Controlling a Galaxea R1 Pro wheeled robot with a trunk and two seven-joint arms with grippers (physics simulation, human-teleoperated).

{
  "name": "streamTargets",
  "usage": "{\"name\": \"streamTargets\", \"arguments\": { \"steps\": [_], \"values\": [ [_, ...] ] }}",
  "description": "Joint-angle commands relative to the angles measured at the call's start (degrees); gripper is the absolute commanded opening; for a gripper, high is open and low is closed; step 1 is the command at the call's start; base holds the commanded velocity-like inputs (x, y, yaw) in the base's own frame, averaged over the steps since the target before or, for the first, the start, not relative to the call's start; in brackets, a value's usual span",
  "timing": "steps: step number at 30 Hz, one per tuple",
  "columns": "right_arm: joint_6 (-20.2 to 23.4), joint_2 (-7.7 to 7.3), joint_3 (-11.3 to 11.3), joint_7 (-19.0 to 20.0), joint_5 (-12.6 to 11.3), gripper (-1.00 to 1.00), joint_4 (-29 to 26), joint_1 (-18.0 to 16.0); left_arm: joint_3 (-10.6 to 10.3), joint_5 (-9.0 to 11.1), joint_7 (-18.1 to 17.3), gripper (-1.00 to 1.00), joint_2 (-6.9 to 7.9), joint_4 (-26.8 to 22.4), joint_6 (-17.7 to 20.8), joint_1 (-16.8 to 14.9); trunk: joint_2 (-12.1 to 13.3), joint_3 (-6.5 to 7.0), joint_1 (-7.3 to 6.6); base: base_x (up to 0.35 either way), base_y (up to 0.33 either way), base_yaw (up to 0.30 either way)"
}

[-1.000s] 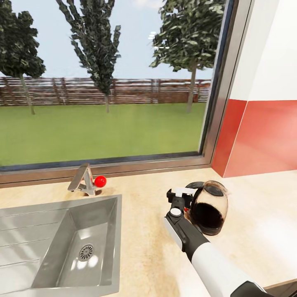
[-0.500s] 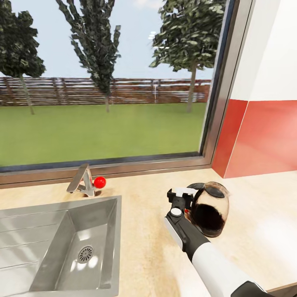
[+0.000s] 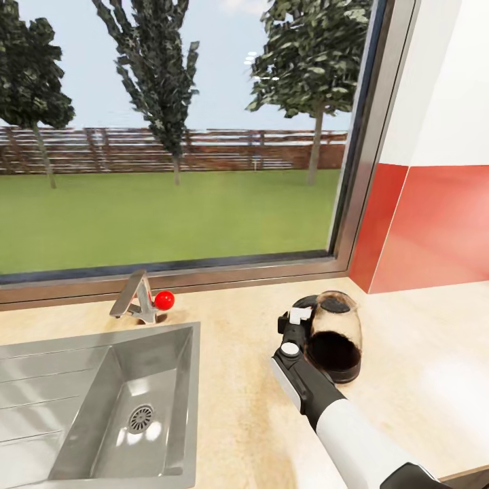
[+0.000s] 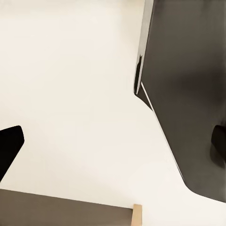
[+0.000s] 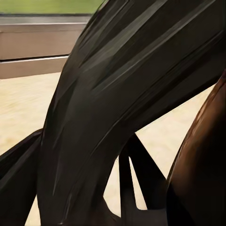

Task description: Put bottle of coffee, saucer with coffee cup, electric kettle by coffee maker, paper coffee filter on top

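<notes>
The coffee maker [image 3: 334, 336], a glass carafe with dark brown contents, a black lid and a black handle, stands nearly upright on the beige countertop [image 3: 238, 414], right of the sink. My right gripper [image 3: 299, 324] is at its handle side and shut on the black handle [image 5: 122, 94]. In the right wrist view the brown glass [image 5: 202, 165] sits close beside the handle. I cannot tell whether the base rests on the counter or hangs just above it. My left gripper [image 4: 113, 146] is open over a pale surface, with nothing between its black fingertips [image 4: 7, 146].
A steel sink [image 3: 41, 401] with a faucet [image 3: 136, 299] and red knob [image 3: 164, 299] lies at the left. A large window runs along the back. A red wall panel [image 3: 435, 224] bounds the counter at the right rear.
The carafe has swung from a tilt toward upright and shifted slightly left, closer to my right gripper. The arm itself has barely moved.
</notes>
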Motion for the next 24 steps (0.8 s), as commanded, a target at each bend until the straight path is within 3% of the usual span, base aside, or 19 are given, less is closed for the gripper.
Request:
{"name": "streamTargets", "arguments": {
  "steps": [1,18,24],
  "values": [
    [-0.03,-0.04,0.34,-0.41,-0.5,-1.0,-0.04,-0.08,0.4,-0.61,0.21,1.0,0.01,0.12,0.06,-0.09,-0.13,-0.13,0.04,0.0,0.0,0.0],
    [0.14,-0.05,0.3,-0.17,-0.44,-1.0,-0.58,-0.08,0.35,-0.68,0.19,1.0,-0.62,0.12,0.12,-0.09,-0.13,-0.13,0.04,0.0,0.0,0.0],
    [0.46,-0.52,0.12,6.66,1.65,-1.0,-4.85,-0.08,0.23,-0.7,0.14,1.0,-0.56,0.12,0.15,-0.05,-0.13,-0.13,0.04,0.0,0.0,0.0]
  ]
}}
